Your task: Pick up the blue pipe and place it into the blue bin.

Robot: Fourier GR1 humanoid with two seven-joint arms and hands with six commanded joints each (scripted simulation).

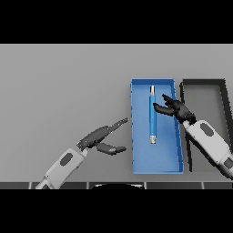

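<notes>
Presently the blue pipe [153, 114] lies flat on the floor of the blue bin [157, 162], lengthwise along the bin, in its upper half and roughly centred across its width. Pale metal ends show at both tips of the pipe. The bin is a shallow rectangular tray resting on the grey desk [63, 82], its long side running away from the robot.

The right robot hand [175, 108] is over the right side of the bin, just beside the pipe's middle. Its fingers are spread and relaxed, pointing toward the pipe, and they hold nothing; whether a fingertip touches the pipe cannot be told.

A black bin [204, 82] stands just to the right of the blue bin, their walls close together. The right forearm crosses its lower part.

The left robot hand [101, 138] sits over the bare desk left of the blue bin, fingers extended toward the bin's left wall, thumb apart, holding nothing.
</notes>
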